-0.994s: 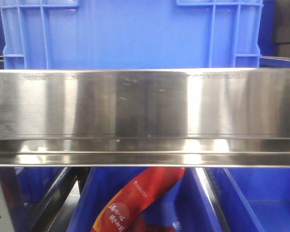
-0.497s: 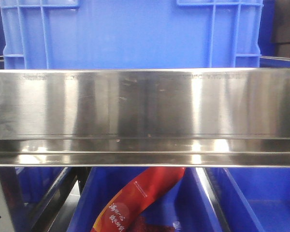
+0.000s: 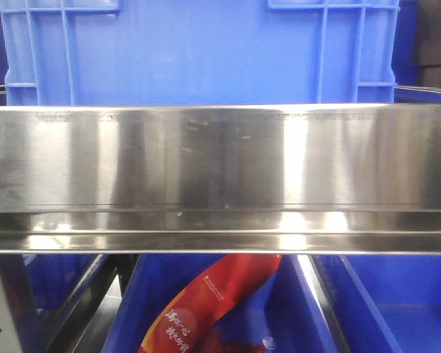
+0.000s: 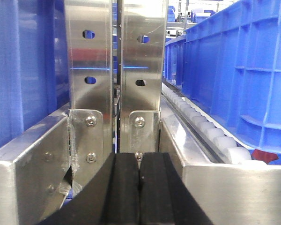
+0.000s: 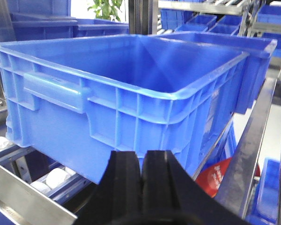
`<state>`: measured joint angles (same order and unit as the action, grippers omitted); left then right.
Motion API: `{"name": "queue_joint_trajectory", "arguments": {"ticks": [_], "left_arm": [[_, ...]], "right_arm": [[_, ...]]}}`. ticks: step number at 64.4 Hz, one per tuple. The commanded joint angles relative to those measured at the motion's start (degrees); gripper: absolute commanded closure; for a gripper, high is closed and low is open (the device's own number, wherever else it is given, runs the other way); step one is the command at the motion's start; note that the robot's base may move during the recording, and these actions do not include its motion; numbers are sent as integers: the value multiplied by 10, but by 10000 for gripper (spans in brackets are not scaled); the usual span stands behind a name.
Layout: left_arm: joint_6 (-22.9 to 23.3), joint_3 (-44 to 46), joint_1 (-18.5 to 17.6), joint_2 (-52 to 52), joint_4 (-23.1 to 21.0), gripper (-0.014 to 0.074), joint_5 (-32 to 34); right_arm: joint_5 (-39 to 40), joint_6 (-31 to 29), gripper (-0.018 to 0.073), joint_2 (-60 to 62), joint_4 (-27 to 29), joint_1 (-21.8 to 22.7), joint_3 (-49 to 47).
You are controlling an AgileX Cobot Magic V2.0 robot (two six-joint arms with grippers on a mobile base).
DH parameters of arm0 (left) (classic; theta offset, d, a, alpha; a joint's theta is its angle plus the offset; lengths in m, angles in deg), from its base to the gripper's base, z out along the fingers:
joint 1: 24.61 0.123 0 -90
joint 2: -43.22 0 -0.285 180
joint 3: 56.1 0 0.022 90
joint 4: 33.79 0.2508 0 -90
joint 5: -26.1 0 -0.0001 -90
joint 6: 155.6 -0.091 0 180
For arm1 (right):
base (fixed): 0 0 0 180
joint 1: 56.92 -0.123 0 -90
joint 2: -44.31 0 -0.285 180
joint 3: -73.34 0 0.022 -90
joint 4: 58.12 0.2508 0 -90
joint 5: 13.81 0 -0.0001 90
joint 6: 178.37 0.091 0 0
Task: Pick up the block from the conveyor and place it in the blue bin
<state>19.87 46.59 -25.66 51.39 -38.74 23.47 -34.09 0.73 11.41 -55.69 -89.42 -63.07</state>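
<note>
No block and no conveyor belt show in any view. A large blue bin stands open and empty right in front of my right gripper, whose black fingers are shut with nothing between them. The front view shows the same kind of blue bin behind a steel rail. My left gripper is shut too, empty, pointing at two steel uprights, with a blue bin wall to its right.
A wide polished steel rail crosses the front view. Below it, a red packet lies in a lower blue bin. White rollers run along a track beside the left gripper. Rollers also sit under the big bin.
</note>
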Motion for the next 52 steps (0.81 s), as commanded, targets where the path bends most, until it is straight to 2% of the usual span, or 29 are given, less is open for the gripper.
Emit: {"name": "queue_joint_trajectory", "arguments": {"ticks": [1,14,27,38,45,52], "left_arm": [[3,1,1,-4,0,707,11],[3,1,1,-4,0,707,11],[3,1,1,-4,0,707,11],[3,1,1,-4,0,707,11],[3,1,1,-4,0,707,11],[3,1,1,-4,0,707,11]], "right_arm": [[20,-2,721,23,-10,26,17],[25,-2,721,109,12,163,87],[73,-2,721,191,35,263,199],[145,-2,721,251,49,300,288],[189,-2,721,251,49,303,332],[216,-2,721,251,49,303,336]]}}
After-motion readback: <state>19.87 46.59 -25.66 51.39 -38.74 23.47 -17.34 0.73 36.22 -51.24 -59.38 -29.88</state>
